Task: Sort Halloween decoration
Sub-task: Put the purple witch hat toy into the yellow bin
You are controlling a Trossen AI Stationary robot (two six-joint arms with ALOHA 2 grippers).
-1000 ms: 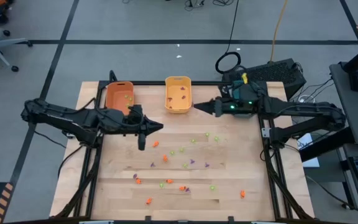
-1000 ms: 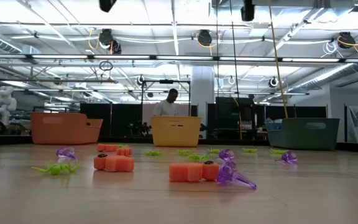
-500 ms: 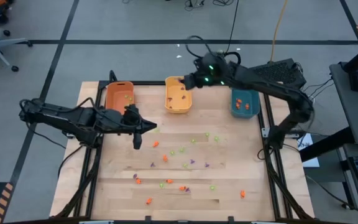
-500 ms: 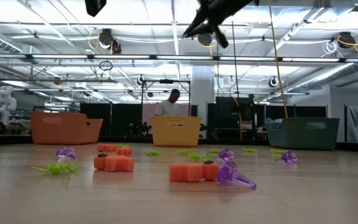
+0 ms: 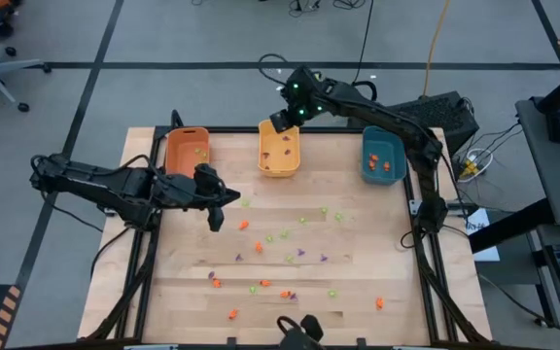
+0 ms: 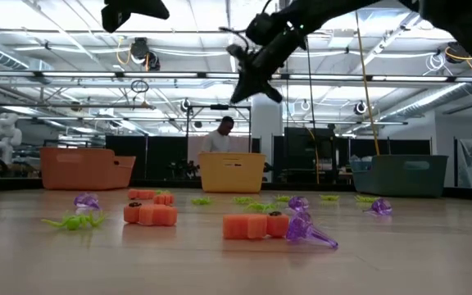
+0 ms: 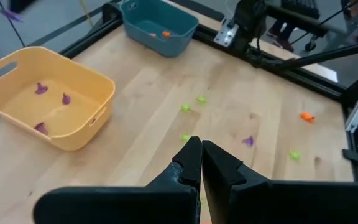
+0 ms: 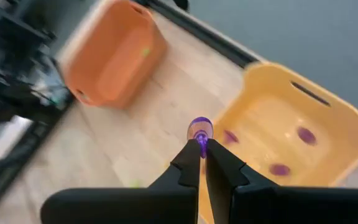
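Observation:
Tiny orange, green and purple trinkets [image 5: 285, 255] lie scattered on the wooden table. My right gripper [image 8: 199, 148] hovers high over the yellow bin [image 5: 279, 149] at the far edge, shut on a purple trinket [image 8: 199, 127]. It also shows in the high view [image 5: 282, 121] and the low view [image 6: 242, 92]. My left gripper [image 7: 199, 152] is shut and hangs above the table's left half [image 5: 229, 197], in front of the orange bin [image 5: 187, 150]. Purple pieces [image 7: 41, 89] lie in the yellow bin. My right gripper pinches the purple trinket by its narrow end [image 8: 200, 139] between the two fingertips [image 8: 191, 154]. The rounded end [image 8: 199, 124] sticks out past the tips. The trinket is lifted clear, above the yellow bin's rim [image 8: 241, 93].
The teal bin [image 5: 383, 158] stands at the far right with orange pieces inside, and the orange bin holds green ones. Black frame rails [image 5: 422, 243] run along the table's sides. A person [image 6: 220, 138] stands in the room behind the yellow bin.
My right gripper has swung down from over the teal bin, leftward and toward the far edge, and now stands above the yellow bin. My left gripper has drawn back a little toward the table's left.

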